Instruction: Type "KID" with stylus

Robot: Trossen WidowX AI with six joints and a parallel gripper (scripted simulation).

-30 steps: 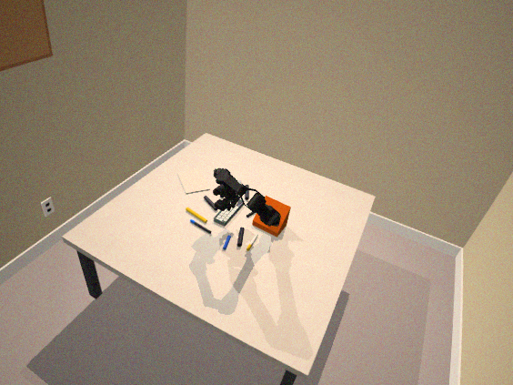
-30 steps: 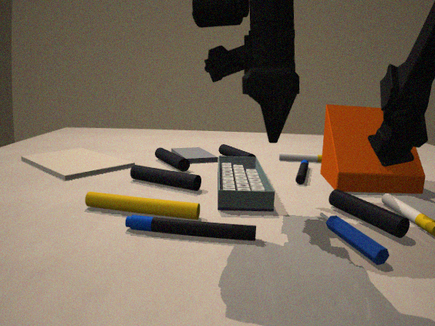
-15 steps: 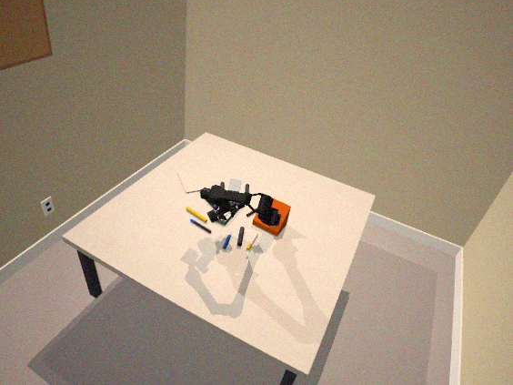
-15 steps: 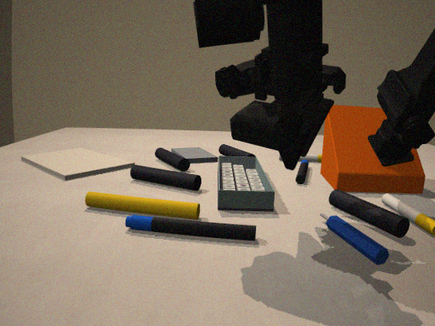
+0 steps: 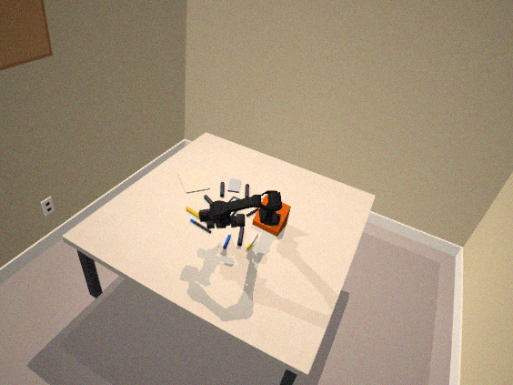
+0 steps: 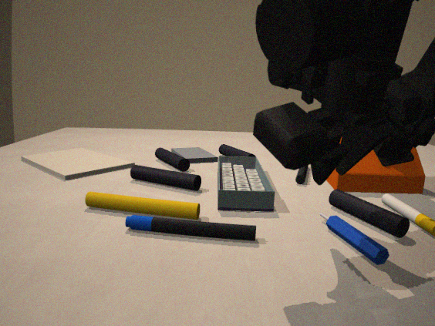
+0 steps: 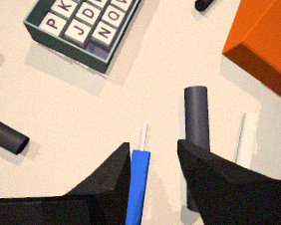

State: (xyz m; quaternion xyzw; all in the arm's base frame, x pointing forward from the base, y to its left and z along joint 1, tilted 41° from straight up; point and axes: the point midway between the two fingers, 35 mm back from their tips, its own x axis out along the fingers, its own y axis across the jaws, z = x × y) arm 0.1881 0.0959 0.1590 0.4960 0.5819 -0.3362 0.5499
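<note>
The blue stylus (image 5: pixel 227 241) (image 6: pixel 356 237) (image 7: pixel 139 179) with a thin pale tip lies on the desk near the keyboard's near end. My gripper (image 7: pixel 153 146) is partly open and empty, above the stylus. In the wrist view the stylus shows between the fingers, close to the left one; the right finger is farther from it. The keyboard (image 6: pixel 246 200) (image 7: pixel 70 54) is a grey-green tray with white letter keys. Its K key (image 7: pixel 63 6) and D key (image 7: pixel 89 13) show at the top left of the wrist view. The I key is out of that view.
A thick black cylinder (image 6: pixel 368 213) (image 7: pixel 196 114) lies right beside the stylus, with a white and yellow pen (image 6: pixel 405 208) (image 7: pixel 246 139) beyond it. The orange block (image 6: pixel 382 182) (image 7: pixel 256 40) is at the arm's base. A yellow cylinder (image 6: pixel 143 205) and a blue-ended black marker (image 6: pixel 204 229) lie left.
</note>
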